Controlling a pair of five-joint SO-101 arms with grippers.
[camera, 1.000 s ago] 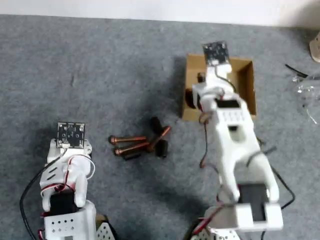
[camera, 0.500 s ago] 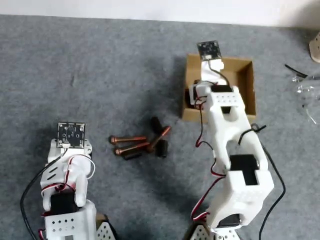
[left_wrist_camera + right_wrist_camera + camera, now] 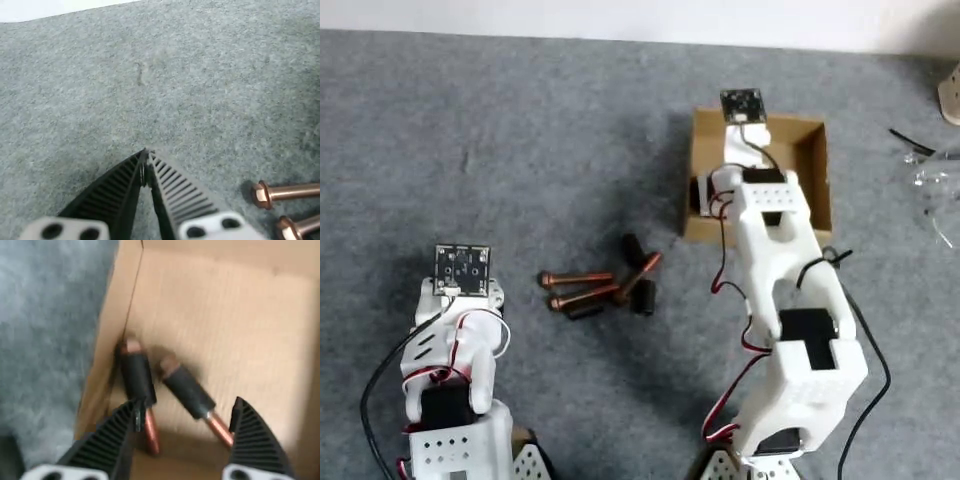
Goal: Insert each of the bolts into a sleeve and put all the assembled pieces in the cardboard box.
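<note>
My right gripper hangs open inside the cardboard box, just above two assembled pieces: one sleeved bolt against the wall and another beside it. In the high view that arm reaches over the box. Two bare copper bolts lie side by side mid-table. A third bolt lies slanted among loose black sleeves. My left gripper is shut and empty over the carpet, left of the bolt heads.
Grey carpet covers the table. Wires and small clear parts lie at the far right edge. Open carpet stretches left of and behind the loose bolts.
The right arm has changed posture, its upper links drawn back and its wrist dipped into the box. The left arm and the loose parts have not moved.
</note>
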